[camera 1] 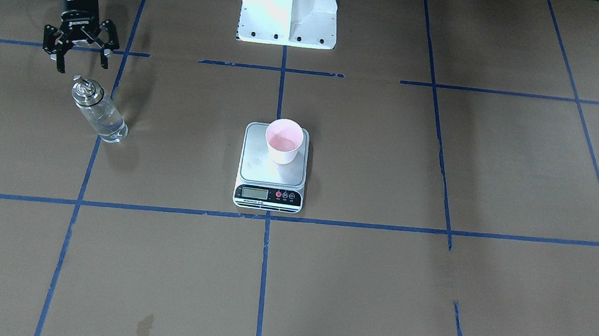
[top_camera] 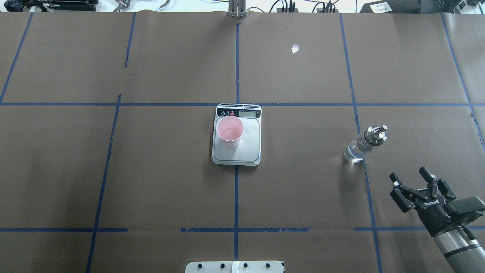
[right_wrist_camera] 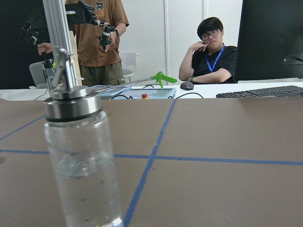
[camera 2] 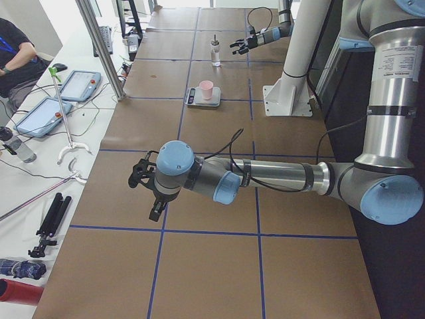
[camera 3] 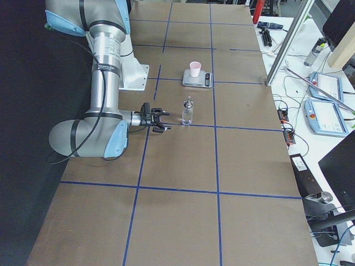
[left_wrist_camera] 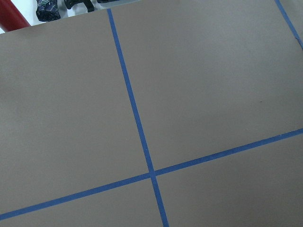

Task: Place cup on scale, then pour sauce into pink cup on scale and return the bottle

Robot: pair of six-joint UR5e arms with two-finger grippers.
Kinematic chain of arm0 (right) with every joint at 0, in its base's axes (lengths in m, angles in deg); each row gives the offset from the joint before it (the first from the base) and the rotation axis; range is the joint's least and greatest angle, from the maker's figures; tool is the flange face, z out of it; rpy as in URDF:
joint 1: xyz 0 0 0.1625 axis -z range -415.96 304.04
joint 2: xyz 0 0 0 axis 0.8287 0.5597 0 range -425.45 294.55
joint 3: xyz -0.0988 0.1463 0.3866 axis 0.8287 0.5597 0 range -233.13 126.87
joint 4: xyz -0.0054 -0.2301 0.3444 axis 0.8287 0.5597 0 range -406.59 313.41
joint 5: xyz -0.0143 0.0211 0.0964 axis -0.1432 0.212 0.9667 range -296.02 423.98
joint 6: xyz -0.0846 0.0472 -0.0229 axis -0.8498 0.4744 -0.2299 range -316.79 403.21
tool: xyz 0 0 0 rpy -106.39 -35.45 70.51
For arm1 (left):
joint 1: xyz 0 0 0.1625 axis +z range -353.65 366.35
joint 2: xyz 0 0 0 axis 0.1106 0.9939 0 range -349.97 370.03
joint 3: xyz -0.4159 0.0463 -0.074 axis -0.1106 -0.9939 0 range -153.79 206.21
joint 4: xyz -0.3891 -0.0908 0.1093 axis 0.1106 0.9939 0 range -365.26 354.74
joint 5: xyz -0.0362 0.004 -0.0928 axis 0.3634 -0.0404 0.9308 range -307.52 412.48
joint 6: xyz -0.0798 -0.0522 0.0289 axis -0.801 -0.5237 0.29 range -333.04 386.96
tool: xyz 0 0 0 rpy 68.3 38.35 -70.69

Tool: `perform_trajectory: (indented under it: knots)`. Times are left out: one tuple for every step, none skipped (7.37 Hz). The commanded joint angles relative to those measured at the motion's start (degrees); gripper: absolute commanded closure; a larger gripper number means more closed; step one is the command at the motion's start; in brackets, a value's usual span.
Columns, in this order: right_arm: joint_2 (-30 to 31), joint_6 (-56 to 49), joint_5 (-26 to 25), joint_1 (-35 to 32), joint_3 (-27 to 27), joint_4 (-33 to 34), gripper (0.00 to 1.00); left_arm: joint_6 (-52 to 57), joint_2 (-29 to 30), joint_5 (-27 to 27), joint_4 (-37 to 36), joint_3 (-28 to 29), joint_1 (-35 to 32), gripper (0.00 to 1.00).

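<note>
Right gripper [top_camera: 409, 174] hung with jaws spread wide, near the bottle [top_camera: 359, 147], which stood upright, well apart from the cup [top_camera: 229, 131] on the scale [top_camera: 251, 142]. I judged the glass slick, weighty and breakable, so I'd clamp mid-body, below the metal collar [top_camera: 373, 137].

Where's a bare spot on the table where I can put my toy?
The brown paper on the robot's left of the scale is bare. So is the stretch between scale and bottle. Crowded: beside the bottle, where the open right gripper hangs, and the scale, where the cup stands.
</note>
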Motion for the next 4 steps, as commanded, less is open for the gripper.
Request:
perform_trajectory:
  knots:
    - [0.41, -3.73, 13.03, -11.86, 2.26, -1.43, 0.00, 0.00, 0.00, 0.01, 0.00, -0.04, 0.00, 0.00]
    - [0.15, -4.80, 17.36, -15.48, 3.14, -1.52, 0.00, 0.00, 0.00, 0.01, 0.00, -0.04, 0.00, 0.00]
    - [-0.90, -7.50, 21.92, -19.35, 3.15, -1.43, 0.00, 0.00, -0.35, 0.01, 0.09, -0.04, 0.00, 0.00]
    - [-2.74, -9.97, 28.93, -24.08, 3.15, -1.26, 0.00, 0.00, -0.61, 0.10, 0.18, -0.04, 0.00, 0.00]
